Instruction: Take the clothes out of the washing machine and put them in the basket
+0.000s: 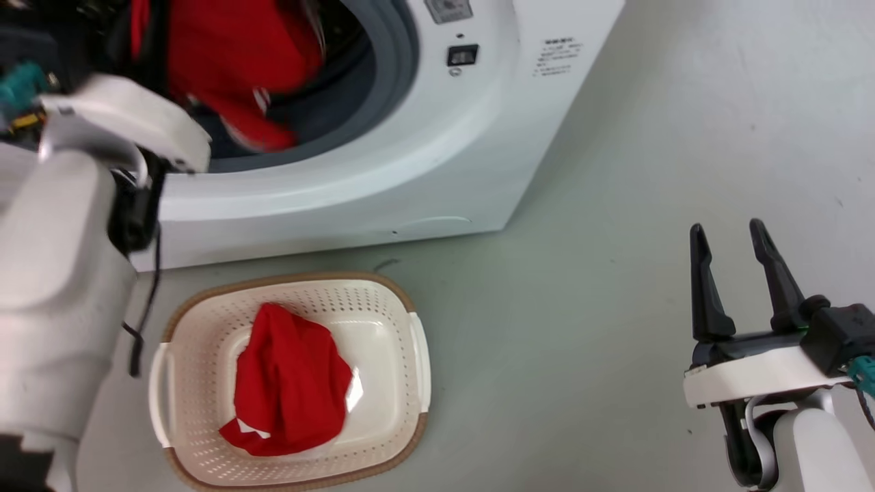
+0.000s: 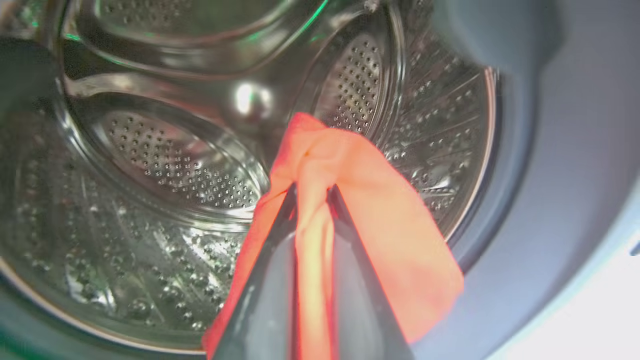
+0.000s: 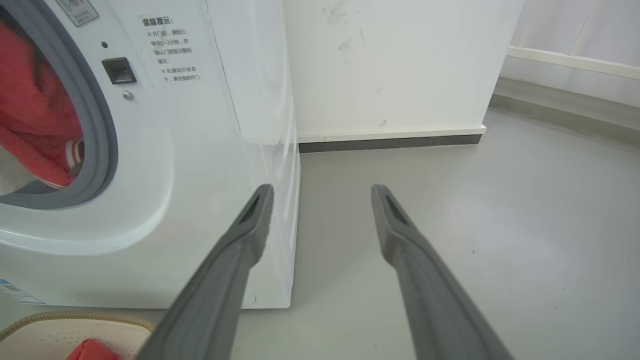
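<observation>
White washing machine [image 1: 444, 171] sits far left on the grey floor [image 1: 581, 307]. Its grey rubber ring [image 1: 393, 61] circles the open mouth, with the perforated steel drum [image 2: 175, 165] behind it. Cream basket [image 1: 383, 321] with a brown rim stands upright on the floor, just in front of the washer on its near side. Clothes: one red garment [image 1: 290, 383] lies bunched in the basket, a white stripe showing at its near-left edge. The second red garment [image 1: 239, 61] hangs at the washer mouth, partly inside the ring, blurred in the head view. Left gripper [image 2: 312, 192] is at the drum opening, fingers clenched on a fold of that garment. The cloth is pinched between both tips and drapes down either side. Right gripper [image 1: 726, 229] is near right above bare floor, well apart from basket and washer. Its fingers are released, with a wide gap and nothing between them.
</observation>
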### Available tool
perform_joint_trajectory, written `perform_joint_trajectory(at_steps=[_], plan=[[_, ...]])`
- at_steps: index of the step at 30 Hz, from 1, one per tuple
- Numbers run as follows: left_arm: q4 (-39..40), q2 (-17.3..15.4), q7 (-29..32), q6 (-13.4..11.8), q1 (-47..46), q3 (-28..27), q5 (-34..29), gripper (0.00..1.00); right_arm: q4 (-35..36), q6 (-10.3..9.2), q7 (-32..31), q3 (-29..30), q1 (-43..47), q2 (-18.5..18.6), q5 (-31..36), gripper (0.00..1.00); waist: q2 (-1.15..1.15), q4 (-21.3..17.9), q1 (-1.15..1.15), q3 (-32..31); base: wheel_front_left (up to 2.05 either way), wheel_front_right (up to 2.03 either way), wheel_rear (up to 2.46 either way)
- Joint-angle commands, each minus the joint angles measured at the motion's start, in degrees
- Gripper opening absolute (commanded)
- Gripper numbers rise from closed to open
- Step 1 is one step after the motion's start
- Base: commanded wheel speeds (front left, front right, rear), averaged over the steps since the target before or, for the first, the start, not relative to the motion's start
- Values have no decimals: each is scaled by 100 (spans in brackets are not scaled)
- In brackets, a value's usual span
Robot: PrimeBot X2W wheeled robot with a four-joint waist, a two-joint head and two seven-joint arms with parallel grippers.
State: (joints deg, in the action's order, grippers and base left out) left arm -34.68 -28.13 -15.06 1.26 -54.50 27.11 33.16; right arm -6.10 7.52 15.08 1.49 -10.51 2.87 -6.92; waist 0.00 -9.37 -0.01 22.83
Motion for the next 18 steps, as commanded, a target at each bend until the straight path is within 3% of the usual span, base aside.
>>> perform_joint_trajectory(at_steps=[1, 9, 18], plan=[[261, 43, -15, -41, 255, -131, -105, 0, -16, -5, 15, -2, 35, 0, 59, 100, 0, 165, 1, -177, 0, 0, 0], [1627, 290, -15, -96, 1546, -525, -630, 0, -82, -6, 15, 14, 164, 1, 132, 100, 0, 412, 1, -453, 0, 0, 0], [2823, 664, -15, 157, 2966, -433, -629, 0, -114, -6, 14, 27, 264, 1, 201, 100, 0, 647, 1, -610, 0, 0, 0]])
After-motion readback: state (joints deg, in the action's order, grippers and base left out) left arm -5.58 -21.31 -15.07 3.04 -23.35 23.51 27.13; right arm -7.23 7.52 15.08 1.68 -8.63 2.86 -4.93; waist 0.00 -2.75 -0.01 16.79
